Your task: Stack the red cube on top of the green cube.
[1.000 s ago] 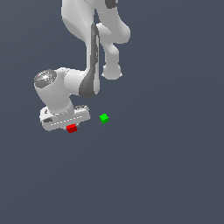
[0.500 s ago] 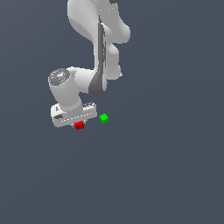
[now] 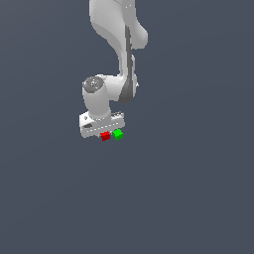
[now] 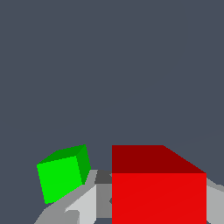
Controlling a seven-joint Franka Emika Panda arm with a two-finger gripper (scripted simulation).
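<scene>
The red cube (image 3: pixel 105 136) hangs just under my white gripper (image 3: pixel 105 135), which is shut on it. In the wrist view the red cube (image 4: pixel 157 188) fills the space between my grey fingers (image 4: pixel 83 205). The green cube (image 3: pixel 118 134) lies on the grey floor right beside the red cube, on the exterior view's right. In the wrist view the green cube (image 4: pixel 63 173) sits beside one finger, a little rotated. Whether the two cubes touch I cannot tell.
The white arm (image 3: pixel 116 49) rises above the gripper. The plain dark grey floor (image 3: pixel 188 188) spreads all around with no other objects in view.
My gripper has moved toward the exterior view's right with the red cube in it, closing the gap to the green cube. The green cube has stayed where it was.
</scene>
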